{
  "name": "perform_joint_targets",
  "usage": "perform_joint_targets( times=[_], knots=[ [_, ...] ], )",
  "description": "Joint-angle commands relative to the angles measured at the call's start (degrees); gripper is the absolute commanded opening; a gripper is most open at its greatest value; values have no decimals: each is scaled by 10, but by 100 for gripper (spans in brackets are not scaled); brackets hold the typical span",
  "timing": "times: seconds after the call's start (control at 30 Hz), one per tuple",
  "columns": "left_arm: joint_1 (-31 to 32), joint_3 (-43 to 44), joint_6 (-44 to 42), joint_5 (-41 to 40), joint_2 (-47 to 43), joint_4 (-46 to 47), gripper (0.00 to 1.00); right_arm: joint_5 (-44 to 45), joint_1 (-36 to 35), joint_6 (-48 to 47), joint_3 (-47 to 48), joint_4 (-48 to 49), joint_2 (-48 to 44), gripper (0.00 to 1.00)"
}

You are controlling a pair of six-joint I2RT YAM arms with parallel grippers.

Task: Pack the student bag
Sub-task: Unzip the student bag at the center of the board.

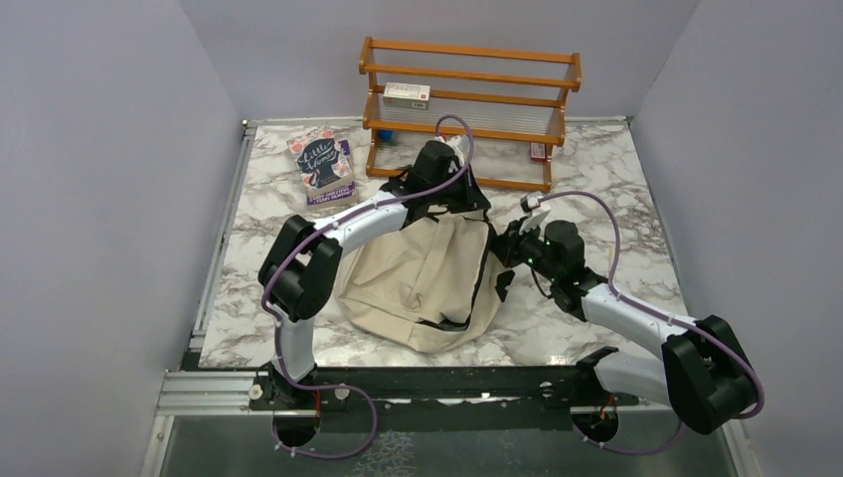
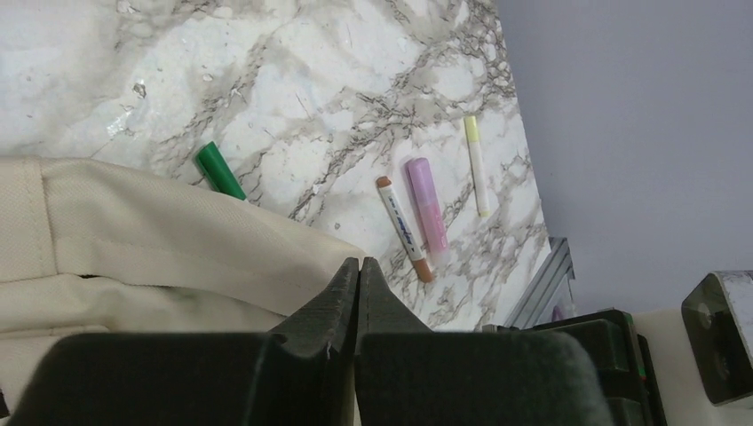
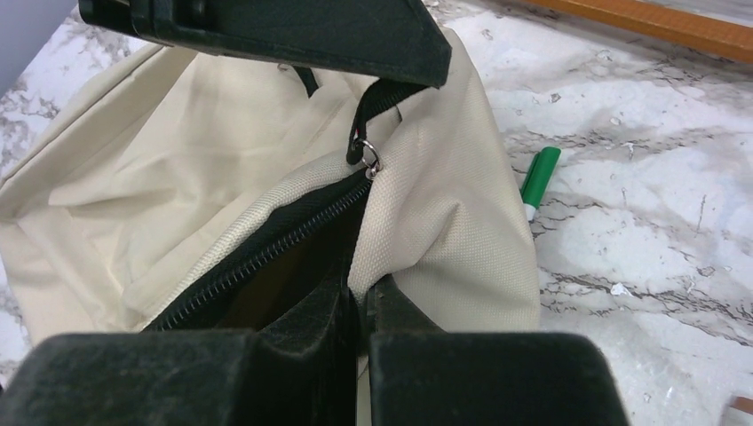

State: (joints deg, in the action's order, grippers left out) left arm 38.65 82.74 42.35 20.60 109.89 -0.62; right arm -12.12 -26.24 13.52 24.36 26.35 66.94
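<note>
The student bag [image 1: 413,283] lay slumped on the marble worktop [image 1: 606,169] in front of both arm bases, its zipped mouth turned toward the far right. The right gripper [image 3: 362,297] met it at that right-hand edge: its fingers were pressed together on the cream canvas just beside the black zipper [image 3: 257,257], with the fabric running down between them and the mouth gaping a little to show a dark inside. The left gripper [image 2: 358,282] sat over the top of the bag, fingertips closed flat against each other. A black pull and metal ring [image 3: 368,160] led up toward it in the right wrist view, but I could not tell whether it held them.

The left arm rose from its base, bent sharply at the elbow and stretched across the bag toward the far side. The right arm lay low and folded, reaching in from the right.

A green marker [image 3: 539,177] lay half tucked against the bag's side. Three more pens [image 2: 426,213] lay together further off, near the worktop's edge.
</note>
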Motion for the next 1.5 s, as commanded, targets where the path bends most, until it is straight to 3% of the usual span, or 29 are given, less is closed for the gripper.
perform_joint_targets(
  times=[0.0,0.4,1.13,1.47],
  knots=[
    [-14,22,-20,9,-6,-10,0,40,0,8,18,-8,-21,1],
    [-25,34,-122,-101,-3,-101,0,63,0,31,7,-10,-50,1],
    [-106,79,-191,-229,28,-169,0,81,0,35,-12,-13,-80,1],
    [-124,91,-205,-248,52,-173,0,75,0,39,-10,-11,-73,1]
  ],
)
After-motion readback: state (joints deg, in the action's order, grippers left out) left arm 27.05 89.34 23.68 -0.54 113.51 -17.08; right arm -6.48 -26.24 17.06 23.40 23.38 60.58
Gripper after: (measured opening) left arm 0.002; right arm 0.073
